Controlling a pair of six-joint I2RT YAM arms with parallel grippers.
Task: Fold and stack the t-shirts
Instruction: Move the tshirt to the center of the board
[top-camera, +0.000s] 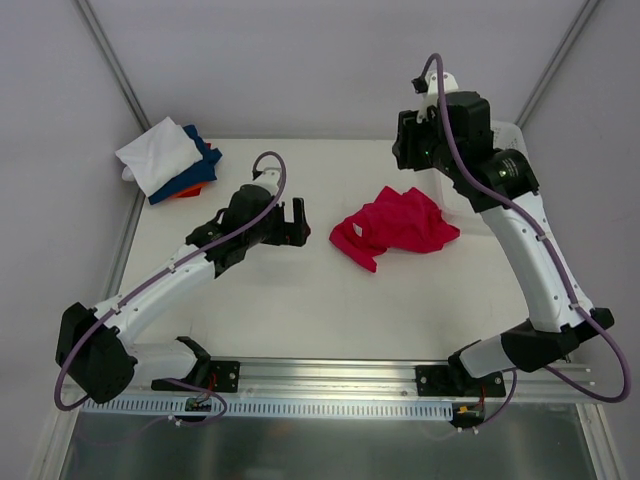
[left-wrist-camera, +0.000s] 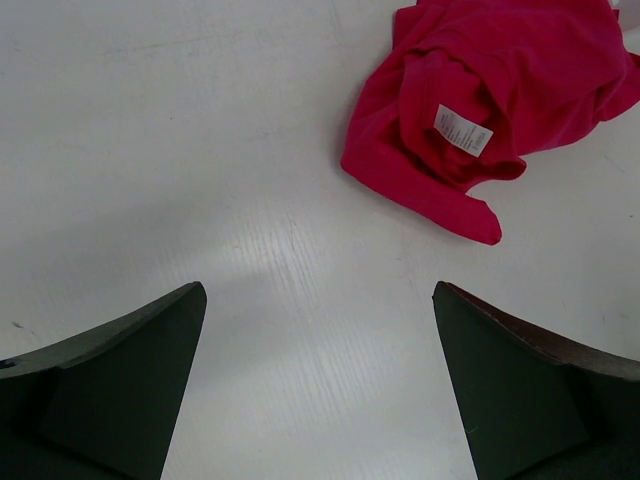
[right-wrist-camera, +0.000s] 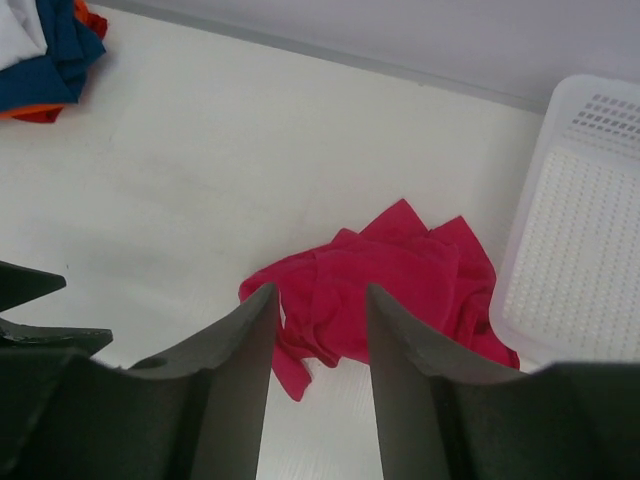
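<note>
One red shirt (top-camera: 395, 228) lies crumpled on the table (top-camera: 300, 310), right of centre. Its long axis runs across the table from side to side, with the left end a little nearer the arms and a loose corner pointing toward the near left. A white label (left-wrist-camera: 463, 130) shows on its upper folds. Four more shirts sit in one rough stack at the far left corner: a white shirt (top-camera: 160, 155) on top, a blue shirt (top-camera: 203, 165) under it, and an orange and a red shirt (top-camera: 186, 190) peeking out at the bottom. That makes five shirts in all, and one basket (right-wrist-camera: 530, 230) at the far right, just beside the red shirt. The left gripper (left-wrist-camera: 318, 287) hangs over bare table left of the red shirt, fingers spread wide and empty. The right gripper (right-wrist-camera: 320, 287) is raised above the red shirt, fingers apart with nothing between them.
</note>
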